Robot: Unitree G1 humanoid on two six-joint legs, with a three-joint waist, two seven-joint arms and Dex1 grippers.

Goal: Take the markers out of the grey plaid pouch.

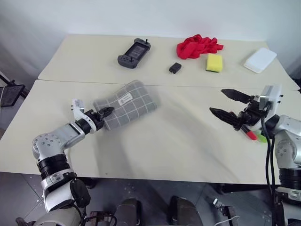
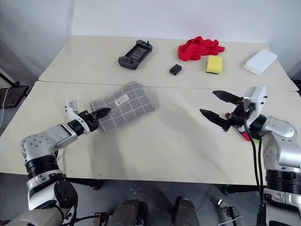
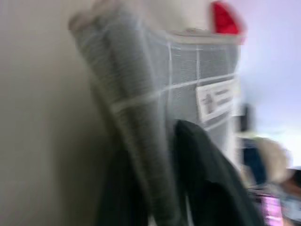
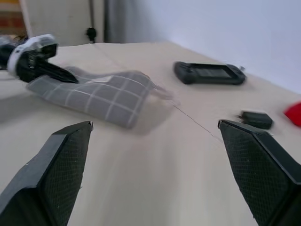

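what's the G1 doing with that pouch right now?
The left gripper is pinching one end of the grey plaid pouch, which is held a little above the near table. The right gripper is wide open and holds nothing, hovering over the table's right side. A red marker and a pale green marker lie on the table by the right arm, so those two are out.

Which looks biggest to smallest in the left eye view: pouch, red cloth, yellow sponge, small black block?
1. grey plaid pouch
2. red cloth
3. yellow sponge
4. small black block
The pouch lies nearer the camera, which adds to its look.
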